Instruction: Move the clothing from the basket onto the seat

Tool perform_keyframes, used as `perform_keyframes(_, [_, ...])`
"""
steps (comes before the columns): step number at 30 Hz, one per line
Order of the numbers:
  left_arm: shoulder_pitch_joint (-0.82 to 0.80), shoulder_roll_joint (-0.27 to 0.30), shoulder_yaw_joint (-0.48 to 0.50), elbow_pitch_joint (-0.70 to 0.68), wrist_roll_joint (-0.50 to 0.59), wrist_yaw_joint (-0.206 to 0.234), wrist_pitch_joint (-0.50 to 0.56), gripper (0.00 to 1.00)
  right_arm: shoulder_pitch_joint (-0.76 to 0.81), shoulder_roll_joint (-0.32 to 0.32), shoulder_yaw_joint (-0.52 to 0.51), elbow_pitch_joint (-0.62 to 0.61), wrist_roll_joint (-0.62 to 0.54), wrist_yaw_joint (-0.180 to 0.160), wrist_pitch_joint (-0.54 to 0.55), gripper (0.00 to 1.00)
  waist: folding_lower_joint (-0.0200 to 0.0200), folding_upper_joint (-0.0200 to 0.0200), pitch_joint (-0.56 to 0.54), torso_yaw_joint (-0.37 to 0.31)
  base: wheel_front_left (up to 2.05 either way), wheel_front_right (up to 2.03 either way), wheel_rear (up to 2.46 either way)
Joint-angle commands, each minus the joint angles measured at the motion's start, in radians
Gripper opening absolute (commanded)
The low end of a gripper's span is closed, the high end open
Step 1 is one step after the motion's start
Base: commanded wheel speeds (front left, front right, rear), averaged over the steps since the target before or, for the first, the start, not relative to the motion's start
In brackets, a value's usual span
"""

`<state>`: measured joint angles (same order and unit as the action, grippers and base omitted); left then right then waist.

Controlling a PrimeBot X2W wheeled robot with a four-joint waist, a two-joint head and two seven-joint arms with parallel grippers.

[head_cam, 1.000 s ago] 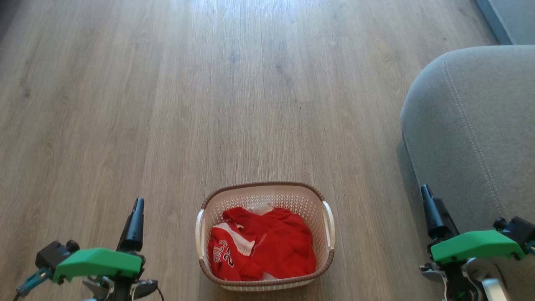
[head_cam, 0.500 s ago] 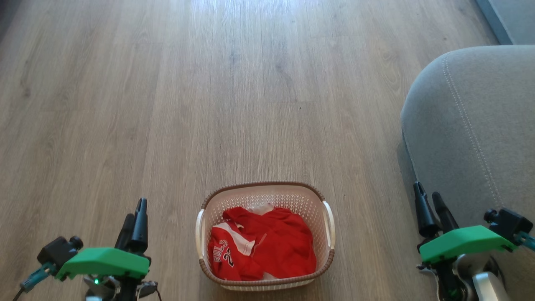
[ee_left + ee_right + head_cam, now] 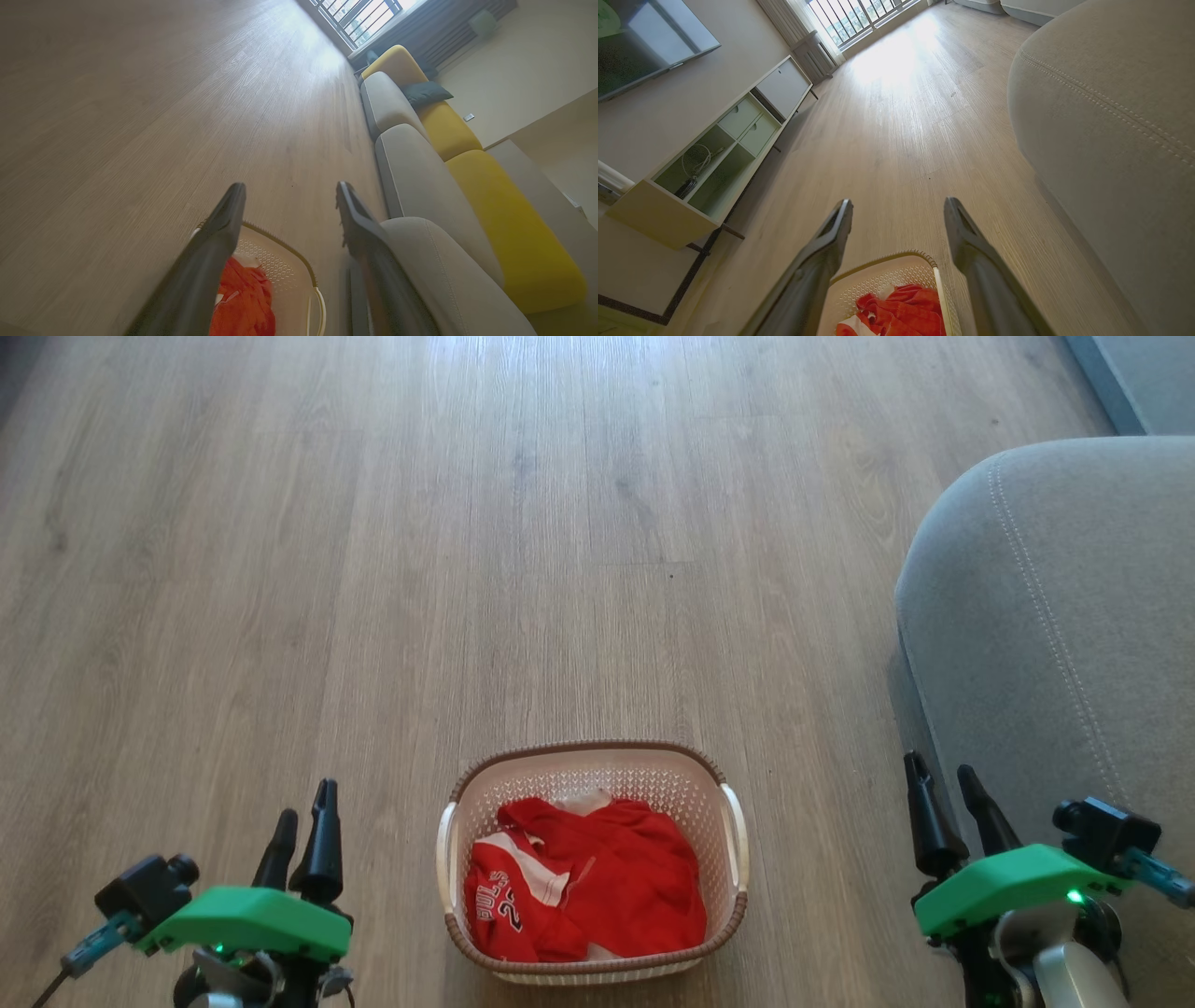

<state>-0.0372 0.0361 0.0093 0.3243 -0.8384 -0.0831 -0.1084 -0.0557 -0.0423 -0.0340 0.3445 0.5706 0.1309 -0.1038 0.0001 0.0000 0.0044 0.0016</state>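
Red clothing (image 3: pixel 588 891) bunched inside basket (image 3: pixel 597 773), bottom centre of head view, on wood floor (image 3: pixel 373 569). Grey seat (image 3: pixel 1074 616) fills right side of frame, apart from basket. Left gripper (image 3: pixel 306 803) lower left: fingers spread, holding nothing. Right gripper (image 3: pixel 939 767) lower right, in front of seat edge: fingers spread, empty. Both off to sides of basket, not touching it.

- Head cam's up high, pointing steeply down at the wood floor (image 3: pixel 560 523), with the basket (image 3: pixel 653 779) just in front and the seat (image 3: pixel 1055 616) off to the right.
- Left wrist cam rides low, looking along the left claw (image 3: pixel 290 185) across the floor toward the window (image 3: pixel 369 14).
- Right wrist cam: same deal, past the right claw (image 3: pixel 899 201).
- All three catch the basket and the seat's corner.
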Motion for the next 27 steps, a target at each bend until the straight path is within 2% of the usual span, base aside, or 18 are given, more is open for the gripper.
perform_keyframes(1, [-0.047,0.01,0.017,-0.031,0.025,0.004,-0.014,1.0,-0.055,-0.019,0.017,-0.028,-0.029,0.0,-0.018,1.0,-0.0001,0.0,0.0,0.0,0.0,0.0,0.0])
perform_keyframes(27, [-0.049,0.012,0.016,-0.029,0.314,0.012,-0.09,1.0,-0.06,-0.018,0.065,0.017,-0.355,0.0,-0.094,1.0,-0.0001,0.0,0.004,-0.007,0.0,0.0,0.0])
